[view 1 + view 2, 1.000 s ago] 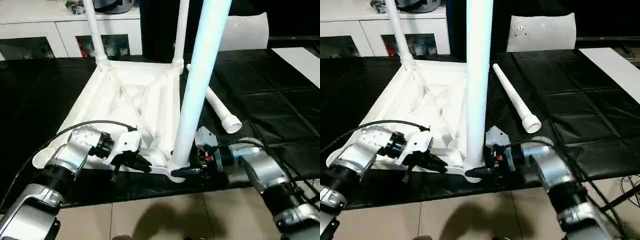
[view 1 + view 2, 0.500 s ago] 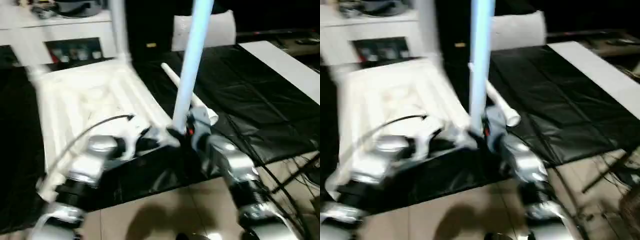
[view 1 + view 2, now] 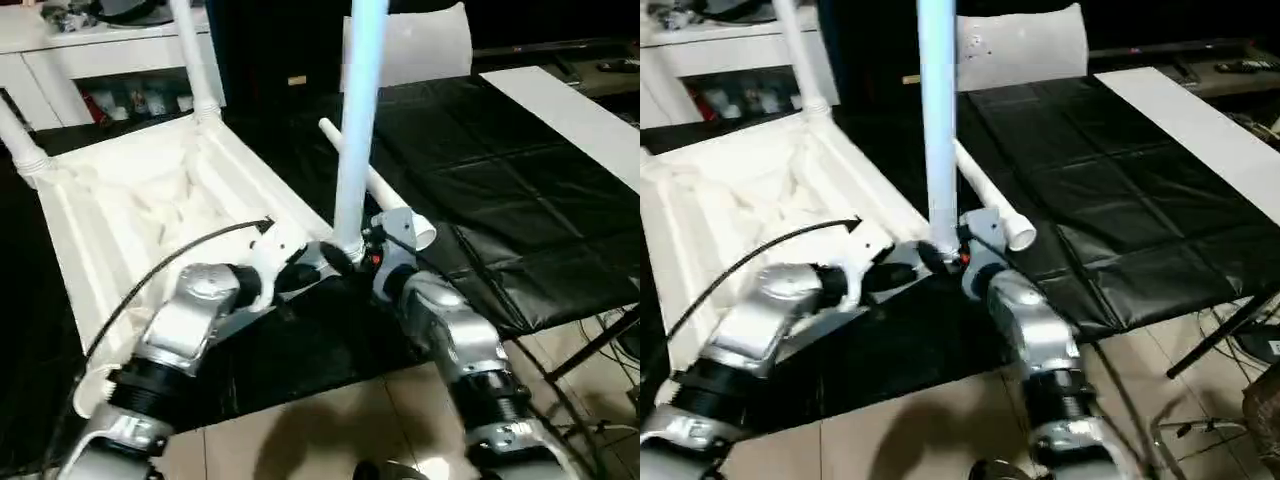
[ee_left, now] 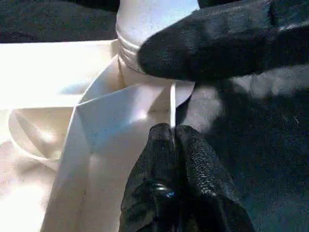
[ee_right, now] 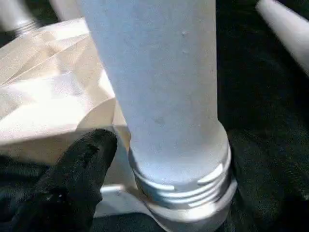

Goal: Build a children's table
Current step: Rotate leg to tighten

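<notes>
Black left hand (image 4: 175, 140) pinches the tabletop (image 4: 101, 121) rim; right hand (image 5: 145, 159) brackets the leg (image 5: 159, 96), grip unclear.

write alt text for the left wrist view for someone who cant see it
The left tool, fingers shut, pinches the thin edge of the upturned white tabletop near a corner. Just beyond, a white leg stands in the corner socket, with another black finger against its base.

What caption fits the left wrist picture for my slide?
Shut left hand pinches the upturned tabletop's thin rim beside a screwed-in leg.
</notes>
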